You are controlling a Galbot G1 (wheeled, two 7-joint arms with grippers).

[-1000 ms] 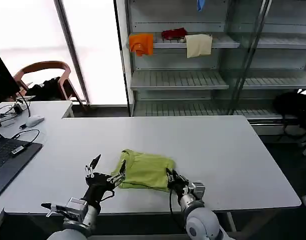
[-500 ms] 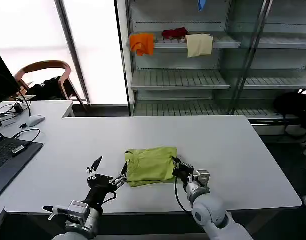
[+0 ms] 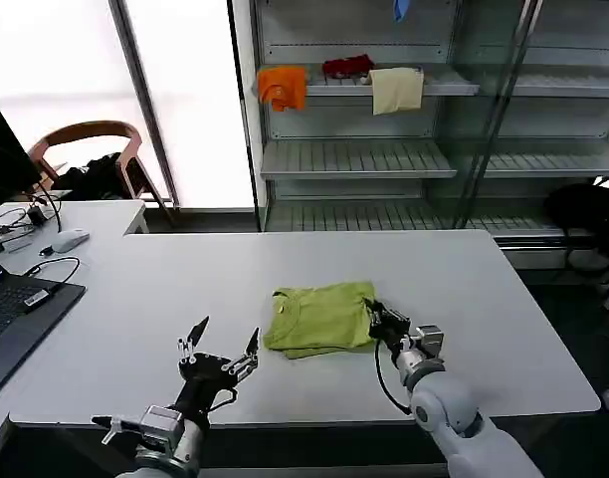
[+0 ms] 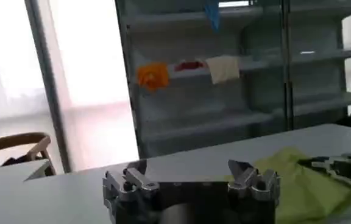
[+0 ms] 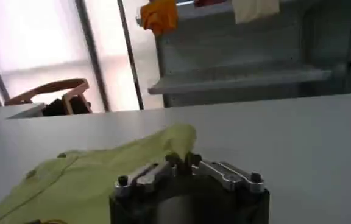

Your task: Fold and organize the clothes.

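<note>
The lime yellow-green T-shirt (image 3: pixel 322 318) lies folded into a compact pad on the white table (image 3: pixel 464 289), near the front middle. My right gripper (image 3: pixel 376 314) is shut on the shirt's right edge; the right wrist view has the fabric (image 5: pixel 102 176) pinched between its closed fingertips (image 5: pixel 183 159). My left gripper (image 3: pixel 225 351) hovers open over the table, left of the shirt and apart from it. In the left wrist view the open fingers (image 4: pixel 248 179) frame bare table, with the shirt (image 4: pixel 297 182) off to one side.
A laptop (image 3: pixel 16 309), cables and a mouse (image 3: pixel 68 240) sit on the left desk. Behind the table stands a shelf unit (image 3: pixel 384 159) with orange (image 3: pixel 282 86), dark red (image 3: pixel 346 67) and cream (image 3: pixel 396 90) cloths. A chair (image 3: pixel 91 159) is at far left.
My right gripper has dragged the folded shirt to the right and farther onto the table. My left gripper was open at the shirt's left edge and now stands apart from it.
</note>
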